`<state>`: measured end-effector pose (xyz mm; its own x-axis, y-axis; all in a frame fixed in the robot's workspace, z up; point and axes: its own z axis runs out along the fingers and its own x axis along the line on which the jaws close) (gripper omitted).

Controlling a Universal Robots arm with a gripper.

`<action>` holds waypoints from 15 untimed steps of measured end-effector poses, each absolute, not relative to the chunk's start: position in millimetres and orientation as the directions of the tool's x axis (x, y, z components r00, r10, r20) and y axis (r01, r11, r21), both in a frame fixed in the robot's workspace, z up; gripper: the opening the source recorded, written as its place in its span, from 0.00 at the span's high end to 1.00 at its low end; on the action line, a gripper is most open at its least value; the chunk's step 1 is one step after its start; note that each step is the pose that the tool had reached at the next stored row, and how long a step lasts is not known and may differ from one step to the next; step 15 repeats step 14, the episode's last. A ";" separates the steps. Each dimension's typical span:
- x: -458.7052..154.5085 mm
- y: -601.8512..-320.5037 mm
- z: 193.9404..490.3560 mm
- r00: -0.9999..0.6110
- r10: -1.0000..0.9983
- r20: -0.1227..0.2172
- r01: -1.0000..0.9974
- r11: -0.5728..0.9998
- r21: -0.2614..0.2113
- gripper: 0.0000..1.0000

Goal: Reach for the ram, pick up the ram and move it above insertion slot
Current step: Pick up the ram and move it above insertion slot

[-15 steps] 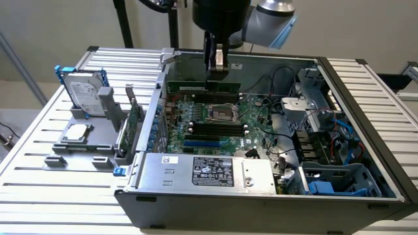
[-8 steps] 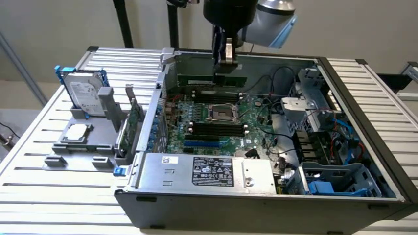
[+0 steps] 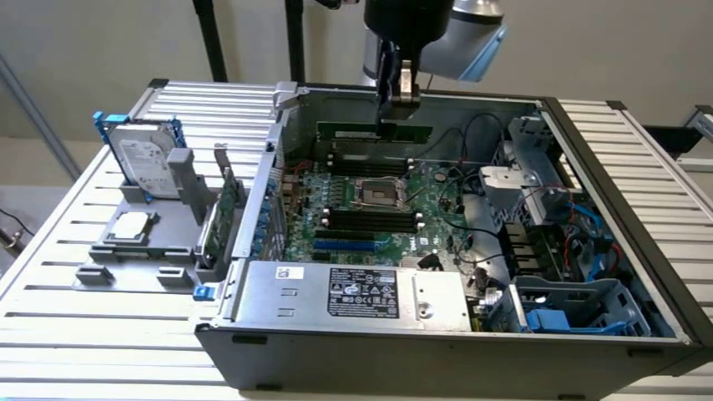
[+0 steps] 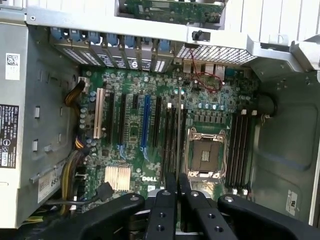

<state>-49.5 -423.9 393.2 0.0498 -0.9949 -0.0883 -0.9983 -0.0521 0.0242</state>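
Gripper: the gripper [image 3: 385, 113] hangs above the middle part of the open computer case [image 3: 446, 334], fingers closed narrowly on the ram [image 3: 373, 131].
Ram: a long thin green stick, held by its upper edge, lying level and running left to right in the exterior view, clear of the motherboard [image 3: 368, 209] below it.
Wrist view: the ram [image 4: 178, 145] shows edge-on as a thin line between the dark fingers [image 4: 165, 200], running over the black memory slots [image 4: 170, 135] beside the CPU socket [image 4: 205, 155].
Slots: in the exterior view 1 bank of black slots [image 3: 362, 221] lies nearer than the socket and another lies farther; the ram hangs over the nearer bank.
Stage: judged from this, the stick is lifted and about over a slot.
Risk 1: the grip covers only a short stretch of the stick, so it could tilt or slip.
Risk 2: if the edge is not parallel to the slot, it would land on the latches or neighbouring slot.
Risk 3: black cables [image 3: 473, 138] lie near, to the exterior view's right, and could snag.
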 end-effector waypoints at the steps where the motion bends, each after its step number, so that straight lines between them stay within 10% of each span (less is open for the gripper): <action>1: -49.1 -423.7 393.1 0.041 -0.995 -0.088 -0.999 -0.043 0.024 0.87; 15: -47.5 -422.4 392.9 0.014 -0.996 -0.088 -1.000 -0.017 0.024 0.87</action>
